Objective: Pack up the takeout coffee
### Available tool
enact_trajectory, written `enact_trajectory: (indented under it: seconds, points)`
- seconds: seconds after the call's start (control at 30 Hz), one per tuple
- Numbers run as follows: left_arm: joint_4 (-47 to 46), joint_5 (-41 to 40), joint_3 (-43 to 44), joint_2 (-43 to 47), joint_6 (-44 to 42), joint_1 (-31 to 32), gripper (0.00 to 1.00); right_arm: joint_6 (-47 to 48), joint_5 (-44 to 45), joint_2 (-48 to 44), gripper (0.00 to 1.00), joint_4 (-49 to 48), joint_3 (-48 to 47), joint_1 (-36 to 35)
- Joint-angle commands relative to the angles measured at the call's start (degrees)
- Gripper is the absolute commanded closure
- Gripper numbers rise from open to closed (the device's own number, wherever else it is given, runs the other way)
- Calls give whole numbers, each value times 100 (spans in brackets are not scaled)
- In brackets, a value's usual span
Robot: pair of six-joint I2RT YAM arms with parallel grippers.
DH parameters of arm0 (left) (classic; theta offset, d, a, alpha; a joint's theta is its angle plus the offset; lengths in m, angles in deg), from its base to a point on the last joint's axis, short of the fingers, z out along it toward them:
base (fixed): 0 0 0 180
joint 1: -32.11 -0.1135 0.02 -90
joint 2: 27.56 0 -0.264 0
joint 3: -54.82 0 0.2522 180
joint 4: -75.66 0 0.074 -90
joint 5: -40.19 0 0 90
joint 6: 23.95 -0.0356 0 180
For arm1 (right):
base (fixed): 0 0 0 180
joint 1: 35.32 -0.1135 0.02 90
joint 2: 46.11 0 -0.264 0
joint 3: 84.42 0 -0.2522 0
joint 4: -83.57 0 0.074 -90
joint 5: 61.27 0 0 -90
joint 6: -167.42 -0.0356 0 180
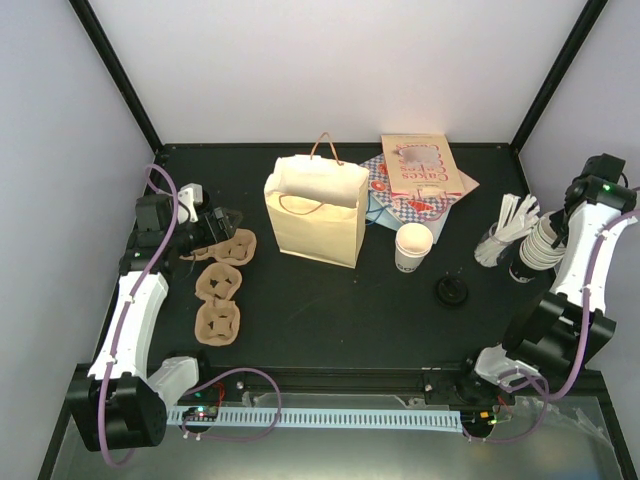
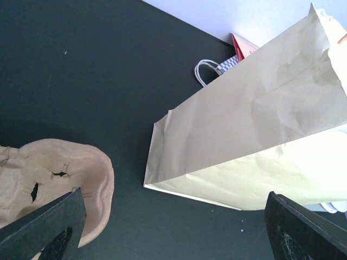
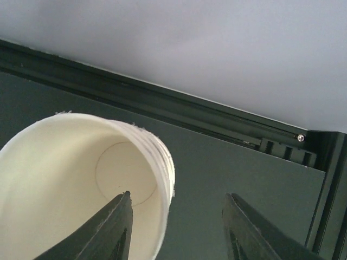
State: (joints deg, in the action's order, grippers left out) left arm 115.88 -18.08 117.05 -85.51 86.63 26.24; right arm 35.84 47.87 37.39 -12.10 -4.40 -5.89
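No cup with a lid on it is in view. A single lidless cream cup (image 1: 413,247) stands right of the tan paper bag (image 1: 315,215), and a round black lid (image 1: 453,292) lies on the table near it. My right gripper (image 1: 548,238) is closing at the stack of nested cream cups (image 1: 530,258). In the right wrist view one finger (image 3: 108,227) is inside the top cup (image 3: 65,173) and the other is outside its rim. My left gripper (image 1: 222,222) is open and empty, raised over the table left of the bag (image 2: 249,135).
Brown moulded cup carriers (image 1: 220,290) lie at the left, one under my left gripper (image 2: 54,179). A holder of white sticks (image 1: 505,235) stands beside the cup stack. Printed paper bags (image 1: 420,170) lie right of the tan bag. Walls enclose the table.
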Motion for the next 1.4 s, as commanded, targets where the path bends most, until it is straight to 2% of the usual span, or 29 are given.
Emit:
enact_trajectory:
  seconds: [0.0,0.1,0.2,0.4,0.53,1.37]
  points:
    - [-146,79,13,78,-45,40,7,103,-300,155,52,-189,-131,39]
    - [-148,71,14,82,-52,42,7,89,-326,184,53,-234,-160,47]
    - [-154,76,9,83,-59,41,7,69,-370,233,62,-254,-150,45]
    - [-157,97,22,60,-54,37,7,-13,-367,288,71,-190,-151,52]
    - [-166,114,20,62,-45,41,7,-27,-336,215,82,-155,-161,53]
    - [-175,182,15,91,-45,41,7,-60,-443,-95,84,379,-928,47]
